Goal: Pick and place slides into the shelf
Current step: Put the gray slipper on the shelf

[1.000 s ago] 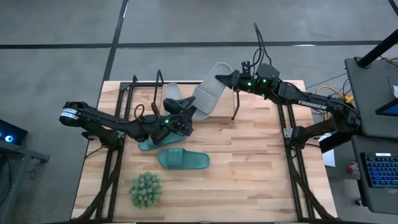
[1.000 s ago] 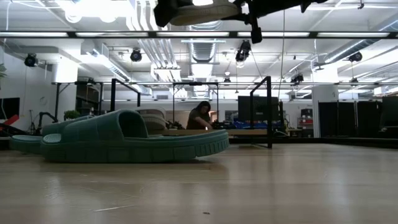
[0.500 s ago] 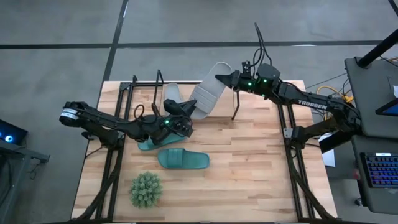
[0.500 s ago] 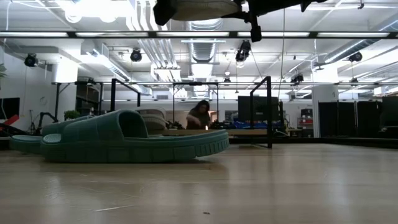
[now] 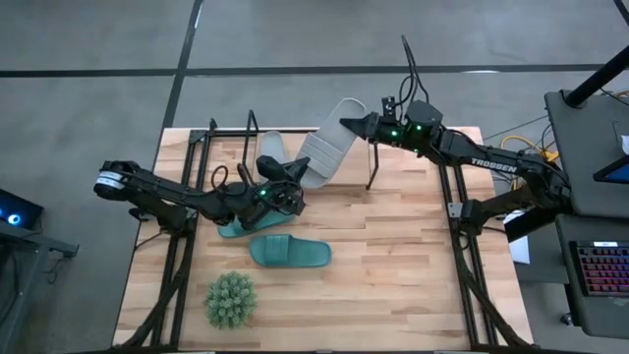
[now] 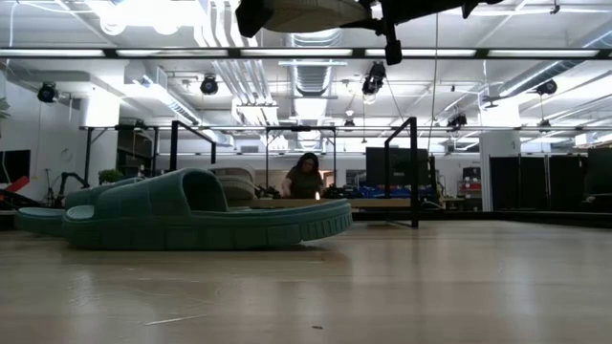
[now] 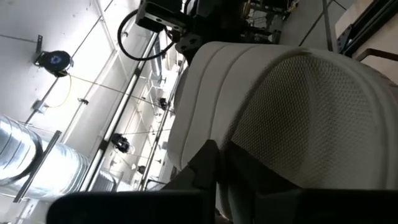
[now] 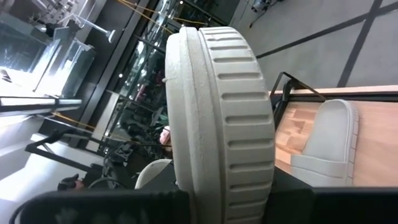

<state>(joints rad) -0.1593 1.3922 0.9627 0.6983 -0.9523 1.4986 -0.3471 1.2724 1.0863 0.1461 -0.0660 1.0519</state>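
A light grey slide (image 5: 329, 147) hangs in the air over the table's far middle, between my two grippers. My right gripper (image 5: 347, 123) is shut on its far end. My left gripper (image 5: 298, 183) is shut at its near end. A second grey slide (image 5: 270, 146) rests sole-down on the shelf (image 5: 209, 138) at the far left. One teal slide (image 5: 290, 253) lies flat on the table. Another teal slide (image 5: 234, 229) lies partly under my left arm. My left gripper's shut fingertips (image 7: 210, 165) meet the near end of the grey slide at its dotted footbed (image 7: 298, 118), beside the strap. They come level from the table's left. Whether any rubber is pinched between them I cannot tell. My right gripper holds the grey slide by its far end (image 5: 344, 108), coming level from the table's right; the fingers show at the bottom of the right wrist view. The slide is lifted clear and roughly flat, with its ribbed strap (image 8: 242, 124) facing the camera.
A spiky green plant (image 5: 231, 300) stands near the table's front left. Black frame rails (image 5: 462, 256) run along both sides of the table. Bare wood lies at the middle and right. A person sits in the room beyond (image 6: 306, 177).
My left gripper has shut at the near end of the lifted grey slide. Both arms have stayed in place, and the slide hangs as before.
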